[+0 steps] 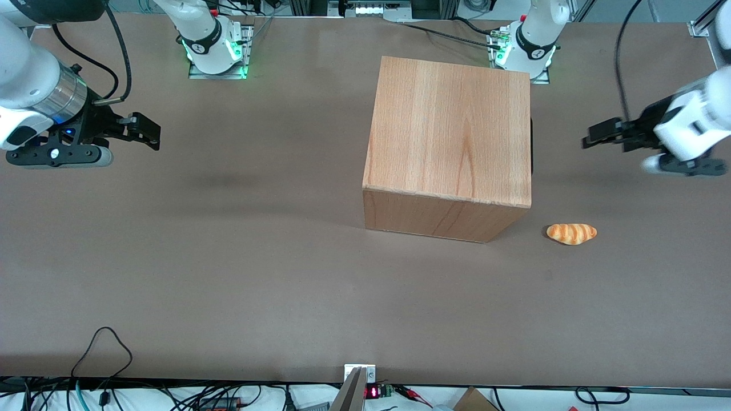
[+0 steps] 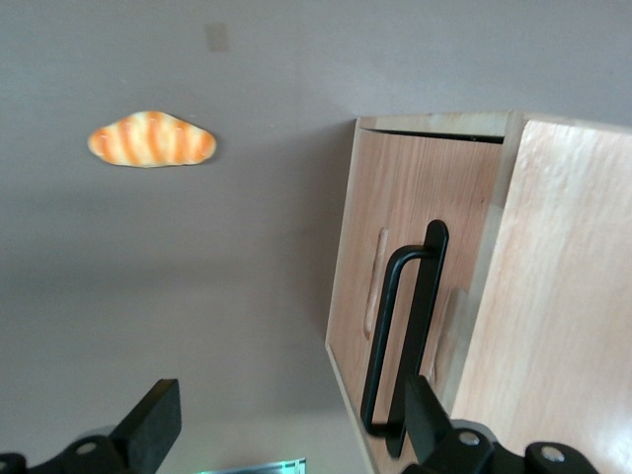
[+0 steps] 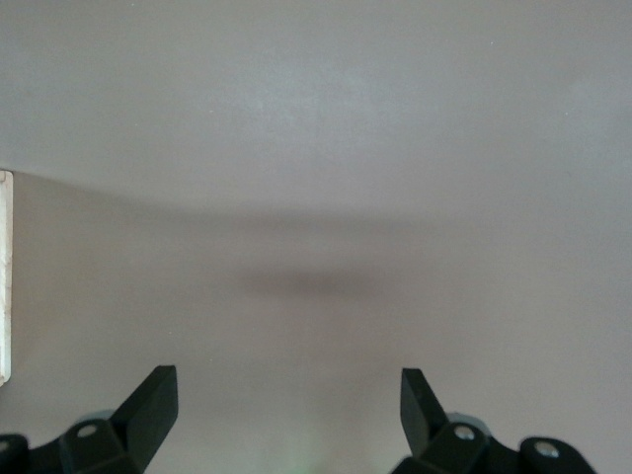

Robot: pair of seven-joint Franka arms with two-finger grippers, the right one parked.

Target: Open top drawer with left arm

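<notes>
The wooden cabinet (image 1: 448,131) stands mid-table with its front turned toward the working arm's end. Only a thin black sliver of handle (image 1: 531,145) shows past its edge in the front view. In the left wrist view the top drawer front panel (image 2: 464,217) lies flush with the cabinet, and its slim black bar handle (image 2: 423,316) stands off the panel. The left arm's gripper (image 1: 591,138) hovers above the table in front of the drawers, a short gap away, pointing at them. It is open (image 2: 291,420) and holds nothing; one fingertip (image 2: 425,420) overlaps the handle's end in view.
A striped orange bread roll (image 1: 571,233) (image 2: 151,139) lies on the brown table (image 1: 228,257), nearer the front camera than the gripper and beside the cabinet's near corner. The arm bases (image 1: 528,45) stand along the table's edge farthest from the front camera.
</notes>
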